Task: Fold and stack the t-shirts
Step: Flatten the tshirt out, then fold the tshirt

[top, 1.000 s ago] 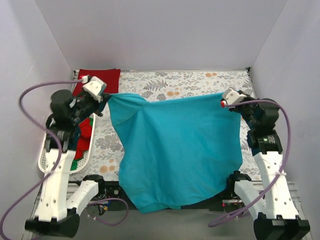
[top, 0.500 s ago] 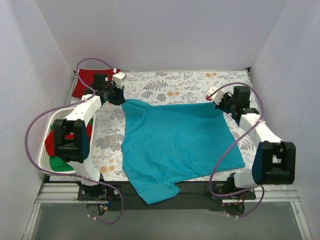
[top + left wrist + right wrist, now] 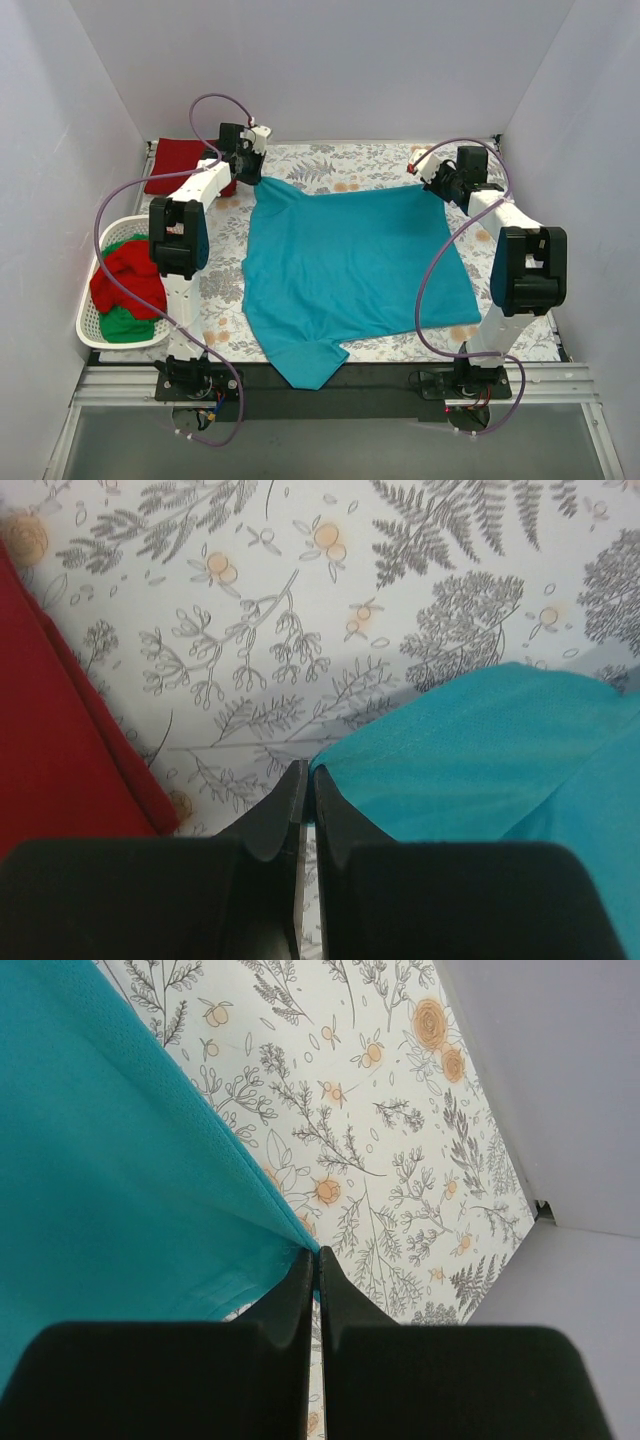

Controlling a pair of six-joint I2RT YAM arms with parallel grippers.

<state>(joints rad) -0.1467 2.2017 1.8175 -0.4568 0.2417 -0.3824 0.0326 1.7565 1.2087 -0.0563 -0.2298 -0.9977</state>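
Note:
The teal t-shirt (image 3: 345, 265) lies spread on the floral tablecloth, its near end hanging over the front edge. My left gripper (image 3: 258, 176) is shut on its far left corner (image 3: 330, 765). My right gripper (image 3: 432, 182) is shut on its far right corner (image 3: 305, 1245). A folded dark red t-shirt (image 3: 180, 165) lies at the far left corner of the table and shows in the left wrist view (image 3: 60, 730). More red (image 3: 125, 275) and green (image 3: 125, 325) t-shirts sit in the basket.
A white laundry basket (image 3: 88, 330) stands at the left edge of the table. The floral tablecloth (image 3: 350, 160) covers the table, with white walls on three sides. Both arms stretch far out towards the back.
Both grippers moved towards the back of the table and down, pulling the teal t-shirt from hanging in the air to lying flat on the cloth. Less of it hangs over the front edge.

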